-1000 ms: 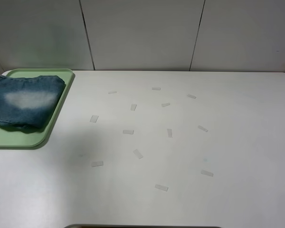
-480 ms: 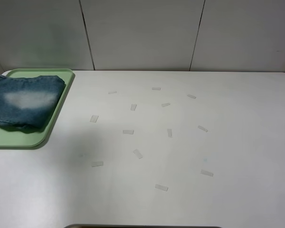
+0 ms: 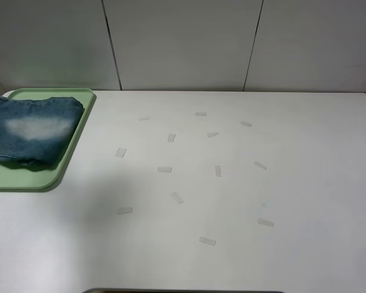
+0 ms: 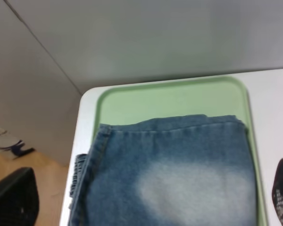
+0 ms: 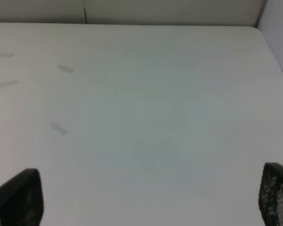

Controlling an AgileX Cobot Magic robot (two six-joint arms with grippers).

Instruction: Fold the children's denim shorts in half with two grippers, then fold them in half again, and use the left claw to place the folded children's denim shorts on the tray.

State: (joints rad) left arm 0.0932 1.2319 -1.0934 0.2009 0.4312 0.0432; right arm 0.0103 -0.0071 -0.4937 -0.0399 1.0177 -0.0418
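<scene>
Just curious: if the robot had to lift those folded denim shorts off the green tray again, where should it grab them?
Probably the thick folded edge of the denim shorts nearest the camera, coming from the open table side. There the layers stack together, just inside the tray rim.

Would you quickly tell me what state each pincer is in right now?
Left pincer: open, holding nothing, above the denim shorts on the tray.
Right pincer: open, empty.
</scene>
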